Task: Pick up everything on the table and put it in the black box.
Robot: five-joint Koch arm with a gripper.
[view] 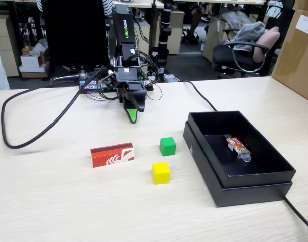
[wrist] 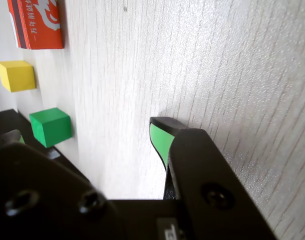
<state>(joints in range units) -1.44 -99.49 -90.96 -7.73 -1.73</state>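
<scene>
Cubes and block lie loose on the table (view: 53, 201), none yet in the black box (view: 222, 179): green cube (view: 167, 146) nearest the box's left wall in the fixed view, yellow cube (view: 161, 172) just in front of it, red block (view: 112, 155) to their left, long axis running roughly left-right. All three sit nearer the camera than the gripper (view: 133, 114), which points down at bare wood. Its jaws stand wide open and empty, though only one green tip shows plainly. An orange packet (view: 237, 147) already lies in the box.
</scene>
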